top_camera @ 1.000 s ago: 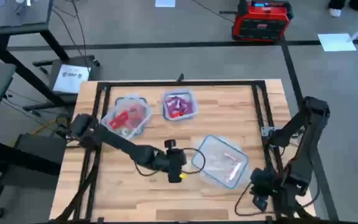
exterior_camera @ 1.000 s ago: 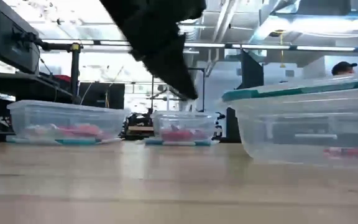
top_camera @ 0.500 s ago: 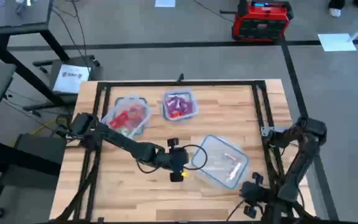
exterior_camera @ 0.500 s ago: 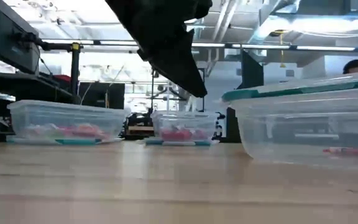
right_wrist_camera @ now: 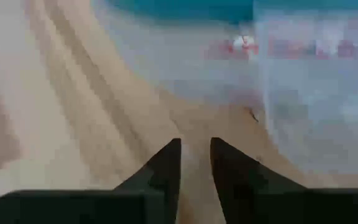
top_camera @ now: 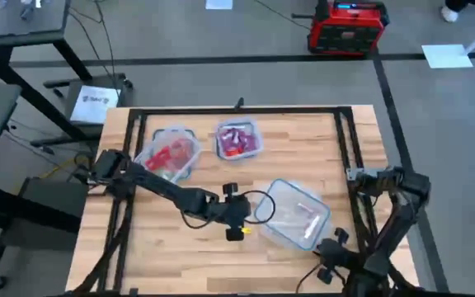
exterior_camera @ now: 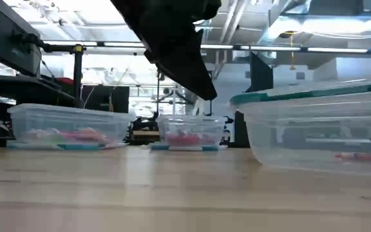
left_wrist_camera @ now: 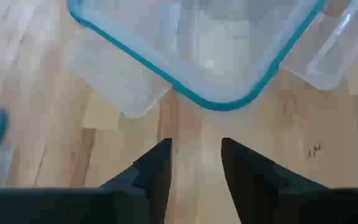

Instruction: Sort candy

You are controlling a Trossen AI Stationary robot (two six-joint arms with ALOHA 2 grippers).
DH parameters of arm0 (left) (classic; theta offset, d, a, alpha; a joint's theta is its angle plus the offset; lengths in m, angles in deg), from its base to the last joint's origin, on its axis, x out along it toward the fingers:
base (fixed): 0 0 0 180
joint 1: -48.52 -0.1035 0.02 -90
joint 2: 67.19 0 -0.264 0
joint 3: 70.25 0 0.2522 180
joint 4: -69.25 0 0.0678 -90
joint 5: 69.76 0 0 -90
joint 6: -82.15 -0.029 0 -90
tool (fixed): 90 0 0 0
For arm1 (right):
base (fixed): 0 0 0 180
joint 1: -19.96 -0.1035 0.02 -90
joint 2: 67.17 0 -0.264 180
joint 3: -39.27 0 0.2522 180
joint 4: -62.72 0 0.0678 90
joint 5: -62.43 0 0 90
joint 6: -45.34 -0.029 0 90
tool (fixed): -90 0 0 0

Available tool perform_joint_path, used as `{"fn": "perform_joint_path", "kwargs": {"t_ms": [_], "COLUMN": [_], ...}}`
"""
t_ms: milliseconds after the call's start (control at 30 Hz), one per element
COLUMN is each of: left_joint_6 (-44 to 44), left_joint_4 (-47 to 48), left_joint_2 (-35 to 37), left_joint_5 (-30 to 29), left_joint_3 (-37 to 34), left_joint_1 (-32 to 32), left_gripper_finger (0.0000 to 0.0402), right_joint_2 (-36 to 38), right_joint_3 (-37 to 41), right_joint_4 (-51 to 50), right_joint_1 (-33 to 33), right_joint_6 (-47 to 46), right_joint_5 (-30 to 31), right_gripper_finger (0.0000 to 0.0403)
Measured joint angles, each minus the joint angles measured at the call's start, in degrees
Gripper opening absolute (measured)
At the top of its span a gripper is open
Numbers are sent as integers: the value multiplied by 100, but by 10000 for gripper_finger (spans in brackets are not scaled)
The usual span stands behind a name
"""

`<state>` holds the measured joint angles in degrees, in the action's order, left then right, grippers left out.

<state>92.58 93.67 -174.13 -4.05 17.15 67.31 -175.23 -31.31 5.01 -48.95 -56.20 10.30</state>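
The left end effector [left_wrist_camera: 194, 163] is seen spread and empty above bare table [left_wrist_camera: 55, 149], just short of a teal-rimmed tub [left_wrist_camera: 197, 56] corner. The right end effector [right_wrist_camera: 195, 163], low right in the high view, is narrowly parted, gripping nothing. Candy [top_camera: 236, 140] fills two tubs at upper centre; the high and low views show a piece [exterior_camera: 364, 156] in the near tub.

Overhead shot is evenly lit, soft shadows only, a bit soft overall. Low view is heavily backlit: ceiling lights [exterior_camera: 63, 22] blow out to white and the arm [exterior_camera: 172, 45] is a black silhouette, with the wooden table [exterior_camera: 172, 200] blurred up close. Right wrist view is smeared and hazy, the clear tub [right_wrist_camera: 316, 81] barely readable. Left wrist view is bright, slightly soft
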Motion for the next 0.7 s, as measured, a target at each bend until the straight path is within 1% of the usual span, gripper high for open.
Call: {"fn": "perform_joint_path", "kwargs": {"t_ms": [133,233,367,400,500,567,633,700], "left_joint_6": [-106,-370,-755,-828,-974,-972,-906,-829], "left_joint_4": [-82,-82,-362,-462,-619,-429,-79,66], "left_joint_2": [0,0,0,0,0,0,0,0], "left_joint_5": [2,0,2,38,460,473,277,172], "left_joint_3": [0,0,0,0,0,2,2,0], "left_joint_1": [-18,-30,-68,-70,-114,-121,-123,-136], "left_gripper_finger": [124,124,124,124,124,124,124,124], "right_joint_2": [-181,-181,-174,-178,-181,-181,-181,-181], "right_joint_3": [-11,-9,0,1,2,2,2,2], "right_joint_4": [-40,-111,-189,-200,-215,-216,-212,-206], "right_joint_1": [-26,-24,-20,-18,-2,2,2,2], "right_joint_6": [0,2,0,2,2,2,0,2], "right_joint_5": [344,347,382,390,397,397,397,397], "right_gripper_finger": [74,74,74,74,74,74,74,74]}}
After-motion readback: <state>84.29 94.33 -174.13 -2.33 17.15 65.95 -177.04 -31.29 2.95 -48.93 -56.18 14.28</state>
